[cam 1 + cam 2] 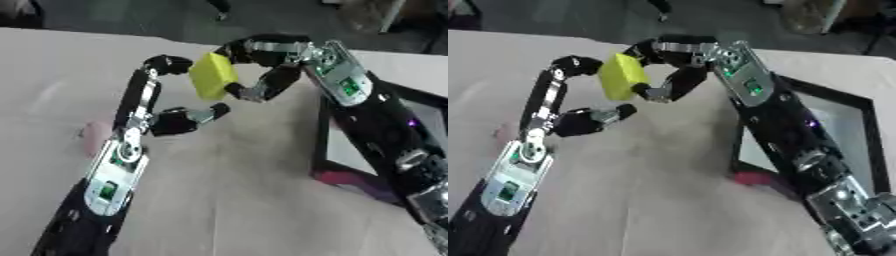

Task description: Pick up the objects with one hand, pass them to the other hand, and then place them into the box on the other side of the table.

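A yellow block [213, 75] hangs in the air over the middle of the table, between my two hands. My right hand [267, 70] comes in from the right with its fingers curled over the block's top and its thumb against the lower right side. My left hand [175, 120] reaches up from the lower left. One of its fingers [166, 64] bends to the block's upper left edge. Its thumb [208, 112] sits just under the block with a small gap. The black-rimmed box [859, 107] lies on the right, partly hidden by my right arm.
A pink thing [94, 137] lies on the table just left of my left forearm. The box's own side shows pink at the near corner. The table's far edge runs behind the hands, with dark floor beyond.
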Robot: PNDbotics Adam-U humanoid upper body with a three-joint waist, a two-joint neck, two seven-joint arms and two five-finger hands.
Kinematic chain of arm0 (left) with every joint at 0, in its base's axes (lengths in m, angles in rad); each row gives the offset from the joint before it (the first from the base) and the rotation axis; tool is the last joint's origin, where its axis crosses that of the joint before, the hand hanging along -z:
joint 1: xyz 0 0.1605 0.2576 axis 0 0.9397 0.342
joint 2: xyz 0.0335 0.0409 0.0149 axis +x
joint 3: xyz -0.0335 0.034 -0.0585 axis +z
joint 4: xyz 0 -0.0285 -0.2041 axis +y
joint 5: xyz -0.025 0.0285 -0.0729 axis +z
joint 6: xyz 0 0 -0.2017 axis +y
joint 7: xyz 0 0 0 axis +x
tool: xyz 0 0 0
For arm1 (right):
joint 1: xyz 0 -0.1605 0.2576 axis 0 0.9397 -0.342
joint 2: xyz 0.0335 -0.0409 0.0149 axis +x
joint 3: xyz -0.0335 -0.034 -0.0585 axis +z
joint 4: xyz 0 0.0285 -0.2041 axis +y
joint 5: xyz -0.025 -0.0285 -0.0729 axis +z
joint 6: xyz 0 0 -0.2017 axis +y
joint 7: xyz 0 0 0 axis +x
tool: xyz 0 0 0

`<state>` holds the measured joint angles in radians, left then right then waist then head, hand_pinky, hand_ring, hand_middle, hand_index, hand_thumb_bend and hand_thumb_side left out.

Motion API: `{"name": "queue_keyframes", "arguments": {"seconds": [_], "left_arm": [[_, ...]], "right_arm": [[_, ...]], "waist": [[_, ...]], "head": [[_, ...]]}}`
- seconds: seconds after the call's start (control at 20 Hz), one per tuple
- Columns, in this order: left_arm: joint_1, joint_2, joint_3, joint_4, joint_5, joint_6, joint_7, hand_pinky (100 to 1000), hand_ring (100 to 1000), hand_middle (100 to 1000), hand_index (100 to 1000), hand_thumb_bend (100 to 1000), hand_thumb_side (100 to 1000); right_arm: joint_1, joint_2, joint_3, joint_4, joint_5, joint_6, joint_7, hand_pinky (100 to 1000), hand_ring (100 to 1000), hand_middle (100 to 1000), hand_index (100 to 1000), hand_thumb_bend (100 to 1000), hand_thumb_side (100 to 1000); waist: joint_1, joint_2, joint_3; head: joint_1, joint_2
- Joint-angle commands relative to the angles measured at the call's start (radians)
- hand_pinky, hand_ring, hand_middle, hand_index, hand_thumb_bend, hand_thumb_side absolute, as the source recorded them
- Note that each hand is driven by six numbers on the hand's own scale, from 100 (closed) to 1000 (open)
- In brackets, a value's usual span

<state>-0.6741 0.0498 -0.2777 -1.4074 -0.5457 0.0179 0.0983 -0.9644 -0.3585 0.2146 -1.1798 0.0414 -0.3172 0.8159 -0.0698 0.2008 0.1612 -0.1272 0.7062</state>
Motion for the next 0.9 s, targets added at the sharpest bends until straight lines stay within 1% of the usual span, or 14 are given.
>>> {"name": "queue_keyframes", "arguments": {"seconds": [0.05, 0.3, 0.55, 0.7, 0.9], "left_arm": [[-0.007, 0.029, 0.013, -0.014, -0.001, 0.006, -0.001, 846, 717, 604, 724, 814, 388], [-0.004, 0.062, 0.026, -0.013, 0.007, 0.027, 0.005, 846, 718, 606, 723, 797, 375], [-0.001, 0.094, 0.04, -0.021, 0.018, 0.043, 0.013, 845, 719, 606, 721, 795, 376], [-0.001, 0.111, 0.048, -0.026, 0.022, 0.053, 0.018, 844, 719, 605, 720, 795, 379], [-0.002, 0.125, 0.055, -0.034, 0.029, 0.063, 0.024, 844, 719, 605, 719, 795, 380]], "right_arm": [[-0.001, -0.065, -0.04, -0.053, -0.048, 0.032, -0.035, 948, 1000, 537, 571, 100, 233], [0.078, -0.168, -0.111, -0.142, -0.143, 0.116, -0.109, 955, 1000, 542, 576, 100, 276], [0.206, -0.309, -0.205, -0.207, -0.212, 0.176, -0.198, 961, 1000, 548, 582, 100, 282], [0.284, -0.378, -0.259, -0.217, -0.231, 0.187, -0.244, 960, 1000, 550, 585, 100, 278], [0.378, -0.454, -0.307, -0.215, -0.232, 0.167, -0.291, 956, 1000, 552, 587, 100, 253]], "waist": [[0.012, -0.03, -0.007], [0.022, -0.039, -0.021], [0.027, -0.042, -0.03], [0.029, -0.04, -0.032], [0.03, -0.038, -0.033]], "head": [[-0.01, 0.012], [-0.025, 0.023], [-0.033, 0.03], [-0.042, 0.028], [-0.05, 0.022]]}}
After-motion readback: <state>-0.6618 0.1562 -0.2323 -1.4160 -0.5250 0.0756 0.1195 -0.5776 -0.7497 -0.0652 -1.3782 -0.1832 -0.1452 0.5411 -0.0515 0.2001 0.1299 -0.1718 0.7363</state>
